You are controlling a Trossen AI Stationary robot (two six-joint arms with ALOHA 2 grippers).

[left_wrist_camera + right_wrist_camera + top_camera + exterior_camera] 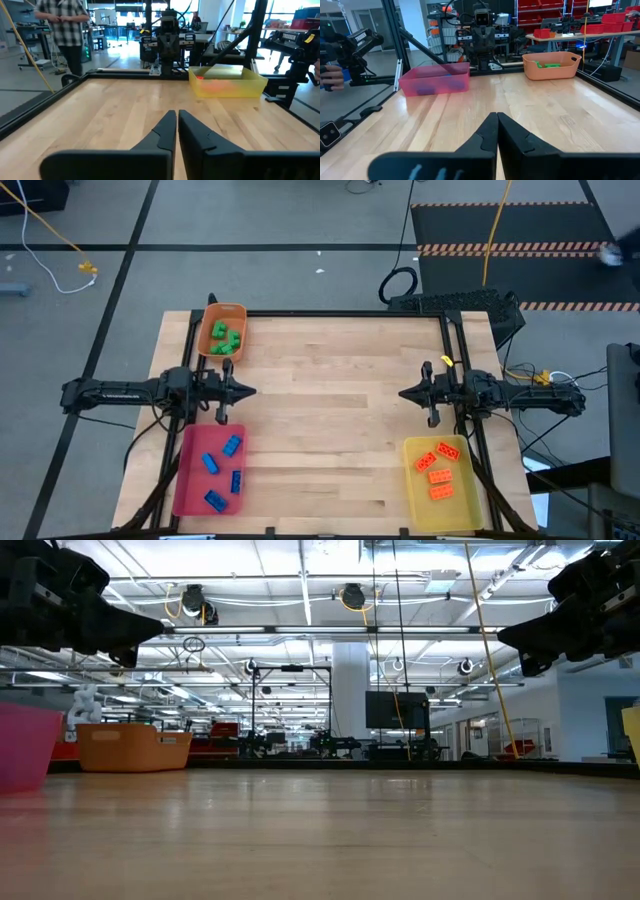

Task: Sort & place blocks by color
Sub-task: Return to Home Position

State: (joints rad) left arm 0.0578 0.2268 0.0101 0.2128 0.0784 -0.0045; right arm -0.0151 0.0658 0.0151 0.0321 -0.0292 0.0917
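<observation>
Already blocks (pixel 224 339) in trays (pixel 192 480), apart from left hand (pixel 249 391), right hand (pixel 404 393).

Ahead of both jaws, the pale wooden plank tabletop (pixel 330 410) looked smooth with a soft sheen. The left gripper (pixel 176 114) and right gripper (pixel 496 116) had dark matt plastic fingers (pixel 200 137). The translucent yellow plastic tray (pixel 227 86) and pink plastic tray (pixel 435 80) looked glossy; the small studded plastic blocks (pixel 438 476) looked smooth.

Four blue blocks (pixel 211 464), four orange blocks (pixel 438 476), about four green blocks (pixel 225 340) — three trays (pixel 192 483).
</observation>
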